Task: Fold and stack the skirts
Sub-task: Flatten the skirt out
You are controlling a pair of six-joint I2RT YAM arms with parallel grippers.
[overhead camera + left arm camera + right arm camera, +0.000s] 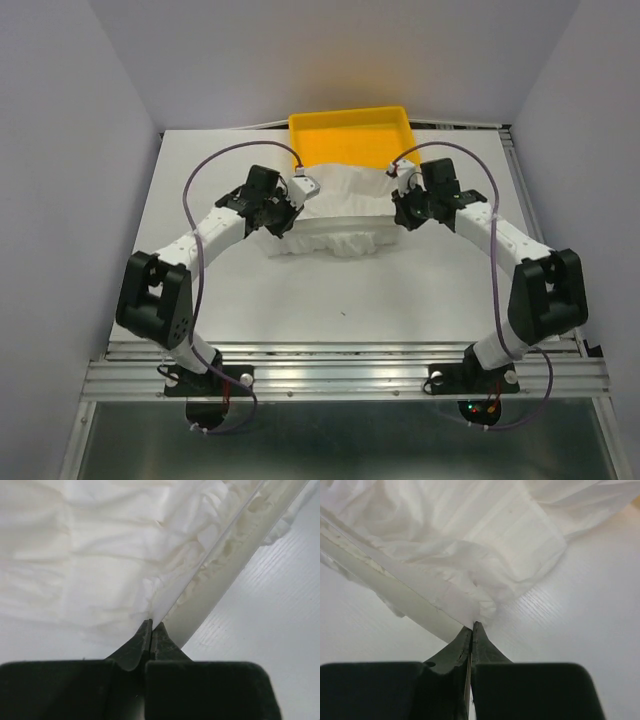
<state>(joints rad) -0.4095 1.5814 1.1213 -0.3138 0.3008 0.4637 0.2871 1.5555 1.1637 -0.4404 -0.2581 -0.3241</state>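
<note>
White tabletop (pixel 400 300) boxed in by grey walls, with a yellow tray (pixel 350 125) at the far edge, centre. Overhead view: one white skirt (pixel 340 205) stretched sideways between the two arms, just in front of the tray. Its upper edge overlaps the tray's near rim and its ruffled hem is bunched on the table nearer the arm bases. Left gripper (pixel 288 212) is at the skirt's left end, right gripper (pixel 402 208) at its right end. From above the fingertips are too small to read. Left wrist view settles it: the left gripper (pixel 151 626) has its jaws pressed fully together, pinching a taut, folded edge of fabric that runs up and to the right, with gathered pleats lying to its left. Right wrist view: the right gripper (pixel 472 626) likewise has its jaws closed tight on a corner of the cloth, a straight band running off to the upper left and loose folds spread beyond. Bare table shows under both.
</note>
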